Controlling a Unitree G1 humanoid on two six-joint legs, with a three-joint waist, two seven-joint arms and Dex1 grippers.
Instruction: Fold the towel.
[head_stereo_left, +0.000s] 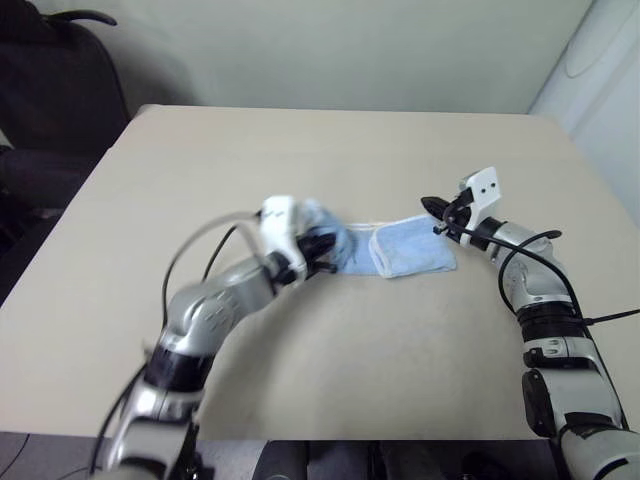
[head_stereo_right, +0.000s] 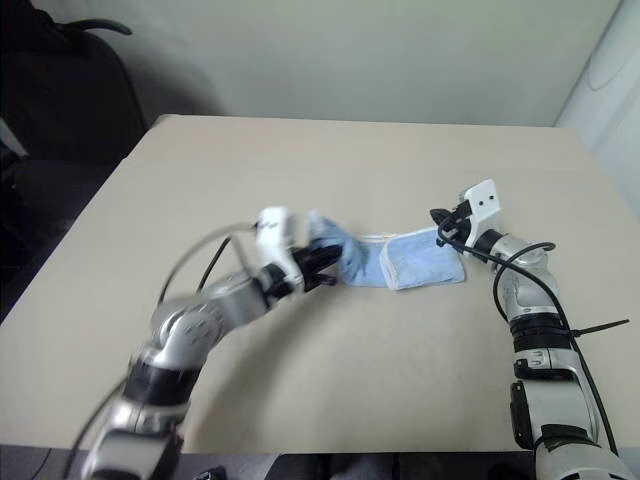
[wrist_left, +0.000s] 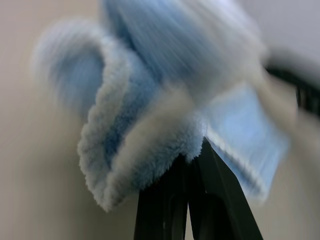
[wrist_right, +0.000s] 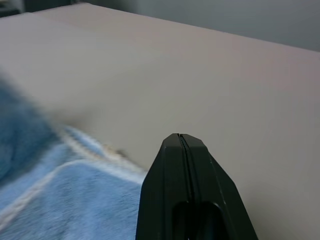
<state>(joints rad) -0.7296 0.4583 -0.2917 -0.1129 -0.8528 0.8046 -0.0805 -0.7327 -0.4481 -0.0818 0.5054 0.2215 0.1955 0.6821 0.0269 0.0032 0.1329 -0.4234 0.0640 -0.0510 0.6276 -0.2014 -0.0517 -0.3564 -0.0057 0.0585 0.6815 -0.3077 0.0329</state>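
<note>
Towel (head_stereo_left: 395, 250) mid-frame on table (head_stereo_left: 300, 150), partly folded. Left gripper (head_stereo_left: 318, 250) pinched on its lifted left end; right gripper (head_stereo_left: 437, 215) closed, empty, just beside right end. Best carried across low, edges matched.

The towel (head_stereo_left: 400, 250) lies mid-table (head_stereo_left: 330, 150) (left pincer (head_stereo_left: 322, 248) at its left end, right pincer (head_stereo_left: 436, 212) beside its right).

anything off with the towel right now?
Nothing damaged. The towel is lopsided: its right part lies flat on the table, its left end is bunched and lifted in the shut left hand. The right hand is shut, empty.
</note>
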